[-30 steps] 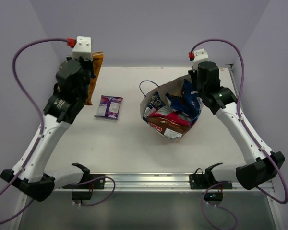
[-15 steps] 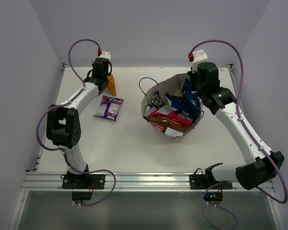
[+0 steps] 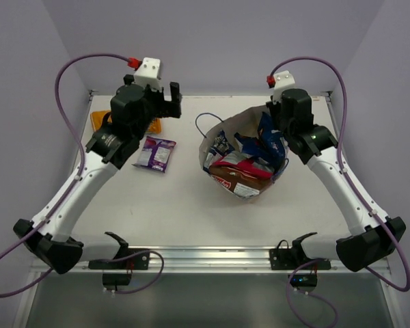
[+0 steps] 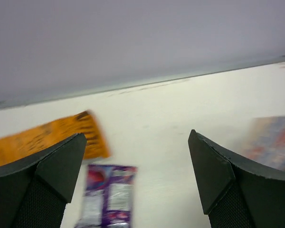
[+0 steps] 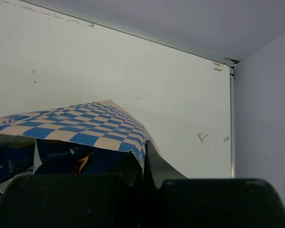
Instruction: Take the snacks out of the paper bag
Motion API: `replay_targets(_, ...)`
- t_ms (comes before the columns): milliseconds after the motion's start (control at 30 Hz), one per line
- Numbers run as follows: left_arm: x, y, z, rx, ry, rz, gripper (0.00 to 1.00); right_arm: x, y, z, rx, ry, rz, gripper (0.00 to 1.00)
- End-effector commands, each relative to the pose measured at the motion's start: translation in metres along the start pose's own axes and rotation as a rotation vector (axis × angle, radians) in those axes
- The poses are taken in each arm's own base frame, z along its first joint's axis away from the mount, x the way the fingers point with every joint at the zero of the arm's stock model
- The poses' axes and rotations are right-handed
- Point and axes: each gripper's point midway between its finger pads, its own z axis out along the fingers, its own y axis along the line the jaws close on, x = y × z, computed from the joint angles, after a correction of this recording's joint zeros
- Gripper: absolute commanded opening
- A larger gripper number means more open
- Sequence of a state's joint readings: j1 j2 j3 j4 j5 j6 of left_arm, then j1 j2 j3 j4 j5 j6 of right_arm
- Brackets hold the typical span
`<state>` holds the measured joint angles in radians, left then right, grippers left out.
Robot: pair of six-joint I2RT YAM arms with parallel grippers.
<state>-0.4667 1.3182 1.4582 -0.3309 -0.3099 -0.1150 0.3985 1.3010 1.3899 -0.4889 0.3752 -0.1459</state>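
Already, purple packet (image 3: 154,152) lies outside the paper bag (image 3: 240,123).

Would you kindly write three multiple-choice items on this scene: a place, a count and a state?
1. Where does the small purple foil packet lie? A) on the white table, left of the tan paper bag B) inside that bag C) under it
2. How many packets lie outside the bag? A) four B) two C) none
3. How is the left gripper? A) shut on a packet B) out of view C) open and empty
Answers: 1 A, it lies flat beside the bag; 2 B, only it and the orange foil packet are out; 3 C, its jaws stand wide apart, nothing between.
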Motion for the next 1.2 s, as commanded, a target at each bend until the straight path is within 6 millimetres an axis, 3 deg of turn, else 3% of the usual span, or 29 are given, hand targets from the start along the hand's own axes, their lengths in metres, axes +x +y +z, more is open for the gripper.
replay_targets(0,-0.007,-0.083,-0.044,0.289,0.034,-0.1,0.95,-0.057,-0.014,-0.027,0.018,-0.178,0.051,0.0)
replay_targets(33,-0.007,-0.112,-0.058,0.361,0.043,-0.125,0.94,-0.058,-0.014,-0.028,0.026,-0.179,0.049,0.0)
replay_targets(133,0.005,-0.164,-0.081,0.454,0.101,-0.161,0.92,-0.062,-0.015,-0.028,0.034,-0.186,0.049,0.0)
replay_targets(267,0.025,-0.206,-0.086,0.437,0.175,-0.15,0.87,-0.062,-0.015,-0.027,0.04,-0.185,0.052,0.0)
replay_targets(467,0.072,-0.223,-0.085,0.33,0.289,-0.114,0.76,-0.055,-0.013,-0.023,0.043,-0.169,0.052,0.0)
replay_targets(633,0.098,-0.206,-0.076,0.215,0.319,-0.08,0.75,-0.051,-0.012,-0.022,0.045,-0.164,0.055,0.0)
replay_targets(700,0.088,-0.194,-0.078,0.178,0.289,-0.086,0.77,-0.048,-0.013,-0.022,0.048,-0.162,0.053,0.0)
replay_targets(800,0.05,-0.16,-0.087,0.103,0.182,-0.083,0.83,-0.047,-0.014,-0.023,0.053,-0.164,0.05,0.0)
replay_targets(833,0.028,-0.148,-0.095,0.087,0.135,-0.09,0.84,-0.047,-0.014,-0.023,0.051,-0.167,0.05,0.0)
replay_targets(967,-0.008,-0.108,-0.108,-0.02,0.052,-0.06,0.9,-0.046,-0.013,-0.023,0.047,-0.165,0.051,0.0)
replay_targets(1067,-0.019,-0.122,-0.119,0.105,0.056,-0.094,0.89,-0.045,-0.013,-0.022,0.051,-0.16,0.05,0.0)
replay_targets(1100,-0.014,-0.147,-0.127,0.251,0.094,-0.105,0.88,-0.045,-0.013,-0.022,0.049,-0.159,0.047,0.0)
replay_targets(1167,-0.011,-0.176,-0.138,0.4,0.116,-0.121,0.87,-0.045,-0.013,-0.022,0.051,-0.158,0.044,0.0)
